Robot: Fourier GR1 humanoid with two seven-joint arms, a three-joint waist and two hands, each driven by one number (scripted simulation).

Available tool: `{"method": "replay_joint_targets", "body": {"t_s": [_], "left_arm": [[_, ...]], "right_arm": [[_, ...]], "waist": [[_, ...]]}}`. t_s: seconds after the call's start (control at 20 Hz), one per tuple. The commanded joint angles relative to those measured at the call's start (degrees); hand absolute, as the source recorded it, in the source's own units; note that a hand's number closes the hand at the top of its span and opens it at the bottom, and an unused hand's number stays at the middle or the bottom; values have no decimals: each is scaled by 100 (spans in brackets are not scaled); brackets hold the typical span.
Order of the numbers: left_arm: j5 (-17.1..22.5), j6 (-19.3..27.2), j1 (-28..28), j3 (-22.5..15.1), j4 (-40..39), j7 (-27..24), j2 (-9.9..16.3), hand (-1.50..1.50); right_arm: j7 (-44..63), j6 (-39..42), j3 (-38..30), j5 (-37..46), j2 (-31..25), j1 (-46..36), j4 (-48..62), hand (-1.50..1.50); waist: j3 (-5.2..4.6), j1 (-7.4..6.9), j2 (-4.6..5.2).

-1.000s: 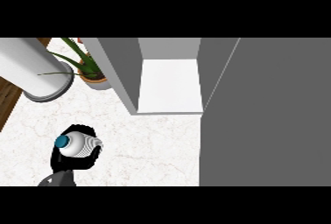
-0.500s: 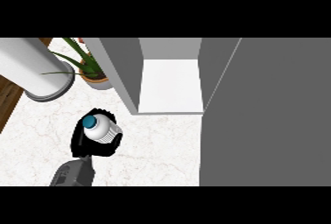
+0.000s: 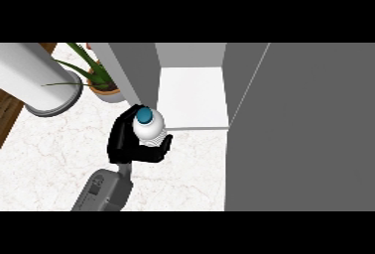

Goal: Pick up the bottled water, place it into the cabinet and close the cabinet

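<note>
The bottle [image 3: 149, 126] is sitting upright in the left hand [image 3: 130, 144], blue cap up, at the cabinet's [image 3: 192, 96] open front, just beside its left wall. The fingers are curling round its ribbed body. It is probably light, smooth and slightly squashy, so holding it mid-body seems safest. The table [image 3: 51, 149] is lying below, a plant [image 3: 93, 77] behind.

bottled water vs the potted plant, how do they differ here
The bottled water is white with a blue cap and is held in the left robot hand, by the cabinet's opening. The potted plant has green leaves in a terracotta pot and stands untouched on the counter. Both look upright.
</note>
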State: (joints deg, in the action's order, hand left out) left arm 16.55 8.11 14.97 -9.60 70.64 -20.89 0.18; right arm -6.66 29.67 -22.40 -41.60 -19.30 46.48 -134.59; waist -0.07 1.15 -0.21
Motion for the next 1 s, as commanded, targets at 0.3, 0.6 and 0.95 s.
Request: {"method": "replay_joint_targets", "body": {"t_s": [0.3, 0.6, 0.95], "left_arm": [[50, 1978, 1296, -778, -583, 431, -17, 150], [199, 2619, 2200, -979, -1606, 572, -17, 150], [526, 2312, 2959, -542, -2792, 446, -17, 150]], "right_arm": [[378, -201, 9, -562, 172, 408, -1249, -150], [328, -246, -6, -620, 11, -54, -796, -150], [508, -156, -173, -988, -169, 21, -687, -150]], "waist": [[-3, 104, 14], [-2, 95, 49], [-2, 114, 54]]}}
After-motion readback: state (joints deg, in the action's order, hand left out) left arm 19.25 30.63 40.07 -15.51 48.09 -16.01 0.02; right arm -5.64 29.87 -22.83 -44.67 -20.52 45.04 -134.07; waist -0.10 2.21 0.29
